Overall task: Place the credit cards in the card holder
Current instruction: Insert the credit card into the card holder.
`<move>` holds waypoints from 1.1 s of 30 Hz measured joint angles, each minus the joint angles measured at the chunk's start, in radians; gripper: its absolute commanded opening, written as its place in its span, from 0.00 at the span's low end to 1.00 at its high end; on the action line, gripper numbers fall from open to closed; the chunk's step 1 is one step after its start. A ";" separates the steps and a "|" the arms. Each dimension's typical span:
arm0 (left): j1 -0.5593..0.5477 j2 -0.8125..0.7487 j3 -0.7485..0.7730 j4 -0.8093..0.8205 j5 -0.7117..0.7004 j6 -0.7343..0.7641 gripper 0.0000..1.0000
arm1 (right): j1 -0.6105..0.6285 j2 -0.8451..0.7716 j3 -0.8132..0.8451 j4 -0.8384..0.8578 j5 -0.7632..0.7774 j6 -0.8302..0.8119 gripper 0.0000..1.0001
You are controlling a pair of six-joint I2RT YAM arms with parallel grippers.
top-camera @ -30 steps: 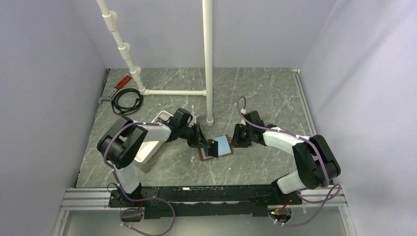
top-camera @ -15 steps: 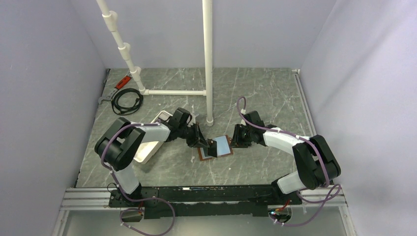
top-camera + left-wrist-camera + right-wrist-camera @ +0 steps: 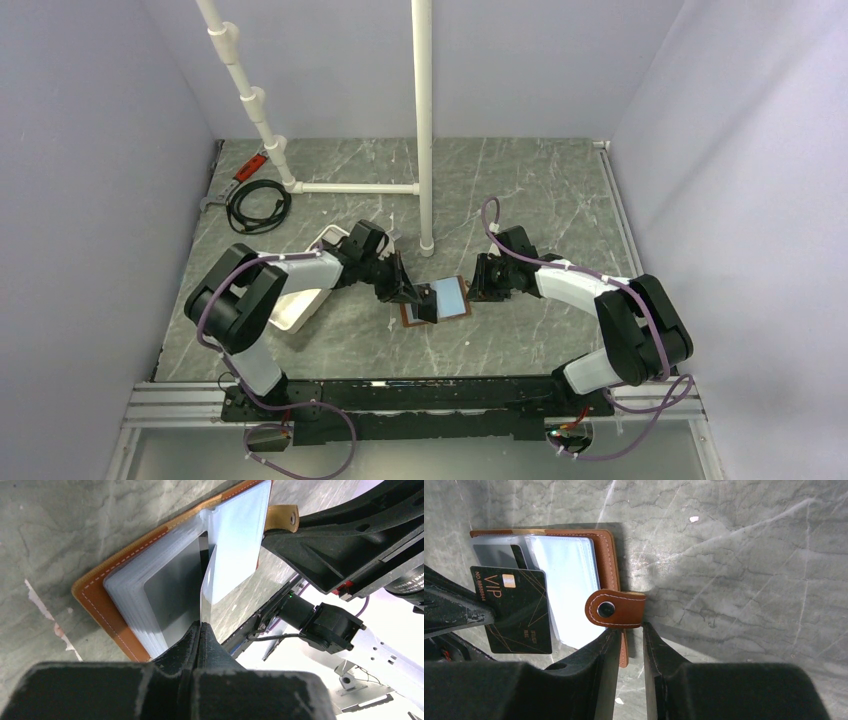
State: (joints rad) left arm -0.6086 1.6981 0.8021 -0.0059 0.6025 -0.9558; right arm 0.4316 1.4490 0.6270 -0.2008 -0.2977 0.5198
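Note:
The card holder (image 3: 455, 308) lies open on the table, brown leather (image 3: 606, 555) around clear plastic sleeves (image 3: 130, 595). My left gripper (image 3: 201, 627) is shut on a black credit card (image 3: 516, 610) with gold "VIP" lettering. It holds the card edge-up (image 3: 202, 580) over the holder's left sleeves, the far end at a sleeve opening. A grey card (image 3: 170, 590) shows inside one sleeve. My right gripper (image 3: 630, 630) is open a little at the holder's right edge, just below the snap tab (image 3: 616, 609). The brown edge sits against its left finger (image 3: 599, 655).
A white tray (image 3: 300, 300) stands left of the holder under the left arm. An upright white pipe (image 3: 424, 130) rises behind the holder, with a crosspiece (image 3: 355, 187) on the table. A coiled black cable (image 3: 258, 205) and a red-handled tool (image 3: 245, 168) lie at the back left.
My left gripper has drawn slightly left with the black card, closer to the sleeves. The right arm has not moved, but the holder has slid slightly left.

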 measured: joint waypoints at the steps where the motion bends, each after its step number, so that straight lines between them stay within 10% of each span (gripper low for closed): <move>1: 0.000 -0.005 0.000 -0.009 -0.002 0.000 0.00 | 0.000 0.000 0.000 0.000 0.000 0.000 0.26; 33: 0.000 0.019 -0.001 0.016 0.021 0.019 0.00 | 0.000 -0.002 -0.003 -0.007 -0.052 -0.015 0.31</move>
State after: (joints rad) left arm -0.6083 1.7176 0.8013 0.0101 0.6239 -0.9367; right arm 0.4316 1.4475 0.6243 -0.2081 -0.3500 0.5045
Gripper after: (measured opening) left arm 0.009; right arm 0.309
